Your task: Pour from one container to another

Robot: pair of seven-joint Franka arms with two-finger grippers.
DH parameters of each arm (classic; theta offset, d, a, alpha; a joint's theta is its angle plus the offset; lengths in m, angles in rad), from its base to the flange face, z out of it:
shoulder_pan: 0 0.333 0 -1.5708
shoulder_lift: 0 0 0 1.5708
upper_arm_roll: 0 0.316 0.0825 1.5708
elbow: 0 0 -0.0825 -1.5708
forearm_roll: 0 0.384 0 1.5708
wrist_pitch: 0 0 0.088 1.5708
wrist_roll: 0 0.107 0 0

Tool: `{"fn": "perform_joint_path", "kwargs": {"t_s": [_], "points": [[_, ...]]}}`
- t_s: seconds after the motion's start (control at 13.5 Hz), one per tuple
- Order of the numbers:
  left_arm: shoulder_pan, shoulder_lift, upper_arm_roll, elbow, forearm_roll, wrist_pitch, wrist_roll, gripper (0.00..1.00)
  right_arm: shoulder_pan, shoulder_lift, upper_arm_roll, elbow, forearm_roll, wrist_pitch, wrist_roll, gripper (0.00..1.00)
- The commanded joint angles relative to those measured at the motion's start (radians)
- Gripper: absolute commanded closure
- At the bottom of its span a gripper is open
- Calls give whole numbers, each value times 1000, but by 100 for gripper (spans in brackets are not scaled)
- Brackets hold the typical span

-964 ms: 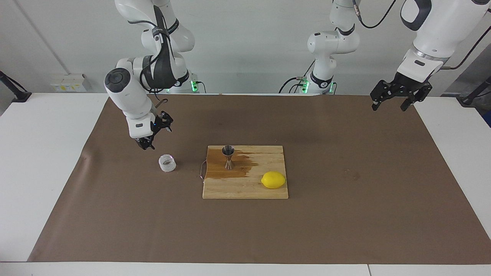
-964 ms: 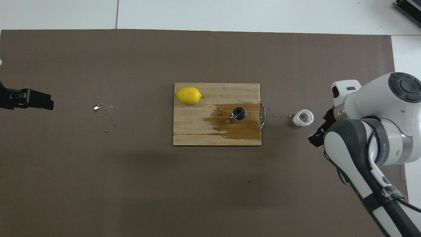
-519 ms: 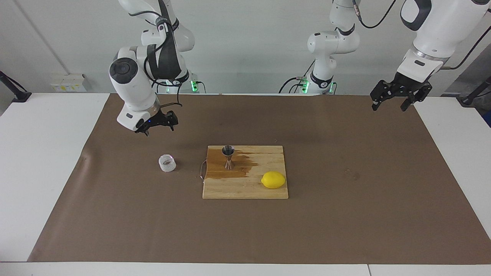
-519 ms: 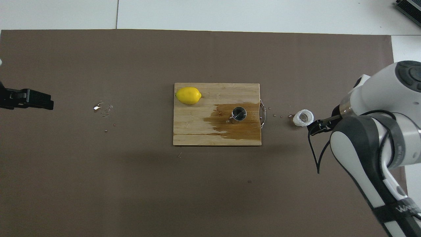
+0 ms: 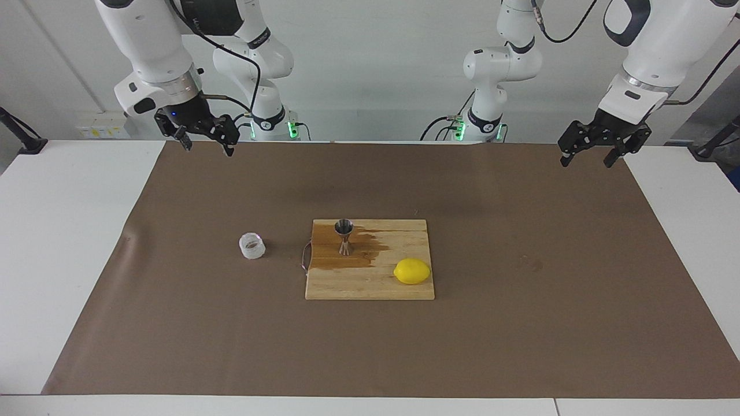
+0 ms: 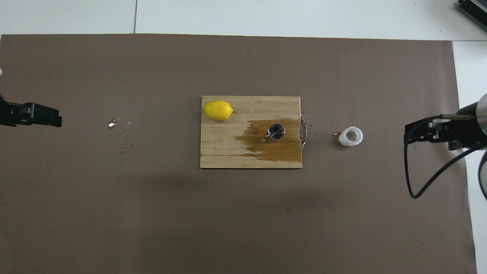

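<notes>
On the brown table mat (image 5: 520, 323), the squat translucent ridged plastic cup (image 5: 252, 245) sits centre-left of the facing frame, below the empty, open-jawed right gripper (image 5: 203, 138) at upper left, while the open left gripper (image 5: 595, 153) waits upper right.

Both arms are glossy white with dark grey joint caps, loose black cables, green lights glowing at the bases, all-black fingers (image 5: 611, 156).

The plastic cup (image 5: 252, 245) stands alone on the brown mat (image 5: 520, 323), open all round. The jigger (image 5: 344, 237) has the lemon (image 5: 412, 271) near it on the cutting board (image 5: 370, 286).
</notes>
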Motion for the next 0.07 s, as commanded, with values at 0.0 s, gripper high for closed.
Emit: {"fn": "perform_joint_path", "kwargs": {"t_s": [0.0], "points": [[9, -21, -4, -22, -10, -3, -9, 0, -34, 33, 1, 38, 53, 12, -64, 0]]}}
